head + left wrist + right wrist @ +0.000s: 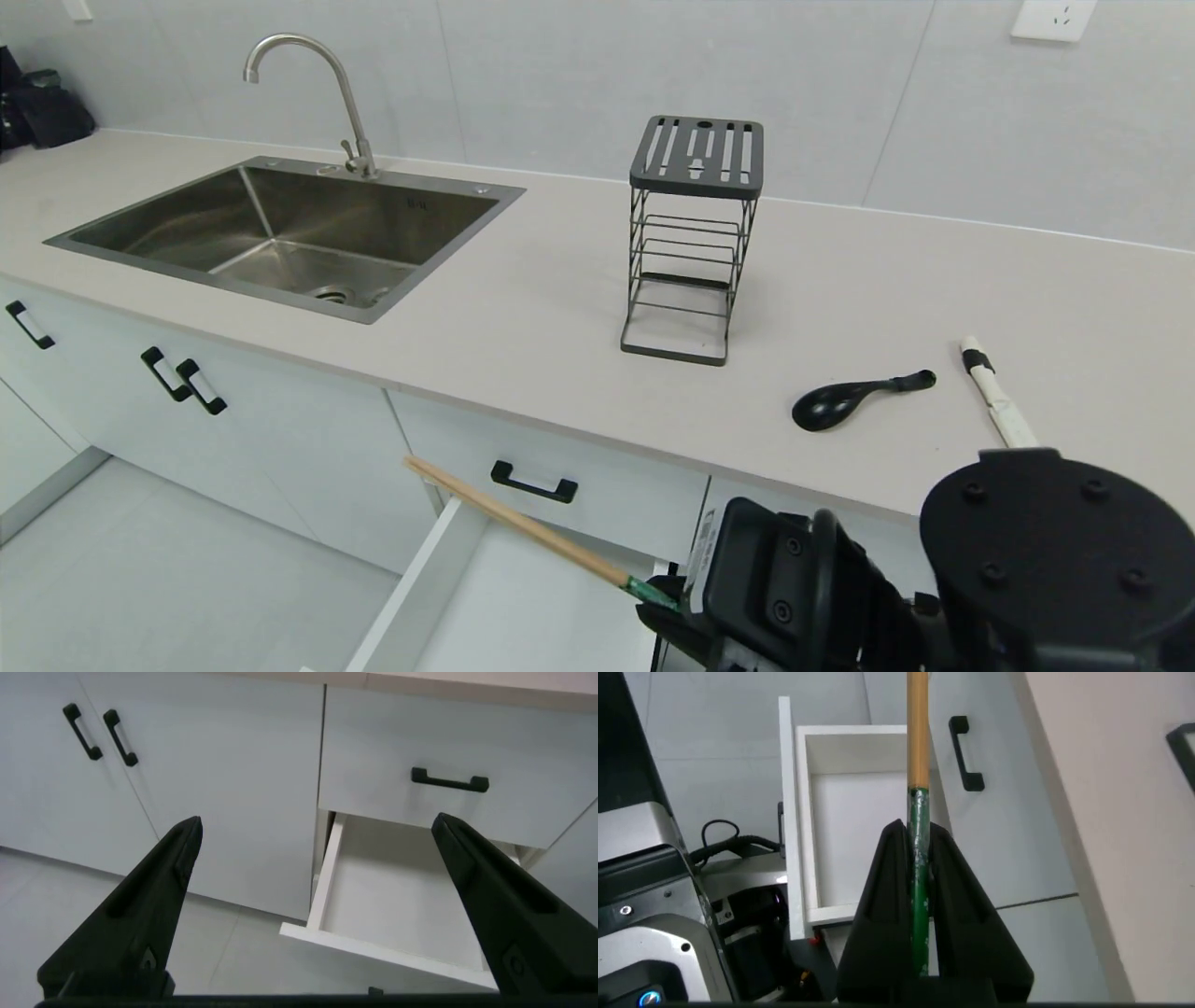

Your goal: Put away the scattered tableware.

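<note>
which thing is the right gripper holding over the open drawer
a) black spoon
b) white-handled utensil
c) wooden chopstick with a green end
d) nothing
c: the right gripper is shut on the wooden chopstick above the drawer, while the black spoon lies on the counter.

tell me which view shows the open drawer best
The right wrist view: it looks down into the drawer, showing its walls and floor, with the chopstick crossing one side. The left wrist view shows it from the front, partly cut off. The head view catches one corner.
</note>
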{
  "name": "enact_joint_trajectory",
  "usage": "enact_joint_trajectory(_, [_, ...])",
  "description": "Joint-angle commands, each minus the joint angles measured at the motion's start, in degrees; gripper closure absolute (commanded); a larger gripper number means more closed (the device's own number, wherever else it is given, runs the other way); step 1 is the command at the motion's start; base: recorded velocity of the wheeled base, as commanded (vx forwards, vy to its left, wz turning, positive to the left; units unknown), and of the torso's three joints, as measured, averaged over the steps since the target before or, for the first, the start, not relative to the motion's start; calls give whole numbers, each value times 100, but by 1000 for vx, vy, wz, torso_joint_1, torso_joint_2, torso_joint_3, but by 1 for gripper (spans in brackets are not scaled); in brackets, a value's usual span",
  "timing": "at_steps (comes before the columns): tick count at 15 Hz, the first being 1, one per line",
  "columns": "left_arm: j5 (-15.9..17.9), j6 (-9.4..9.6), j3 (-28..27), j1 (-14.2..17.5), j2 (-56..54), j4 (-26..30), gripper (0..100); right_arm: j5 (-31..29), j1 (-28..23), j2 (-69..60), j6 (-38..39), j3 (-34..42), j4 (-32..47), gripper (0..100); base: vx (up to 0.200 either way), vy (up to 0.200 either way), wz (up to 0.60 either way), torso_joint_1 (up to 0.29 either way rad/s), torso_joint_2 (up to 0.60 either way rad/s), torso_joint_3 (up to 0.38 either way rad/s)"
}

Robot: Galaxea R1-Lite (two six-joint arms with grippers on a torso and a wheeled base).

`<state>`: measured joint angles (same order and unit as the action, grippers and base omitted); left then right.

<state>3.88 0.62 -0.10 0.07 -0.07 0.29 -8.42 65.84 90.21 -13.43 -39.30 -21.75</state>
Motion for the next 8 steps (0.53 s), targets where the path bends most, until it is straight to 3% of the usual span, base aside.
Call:
enact_joint_trajectory(1, [-1,-1,1,1,7,-3,0,-1,148,216,-1,-113,-5,100,0,0,0,-27,66,41])
enact_joint_trajectory(8, [-1,-1,1,1,7,-3,0,306,157,594,7,-253,-93,100,0,0,0,-92,198,94])
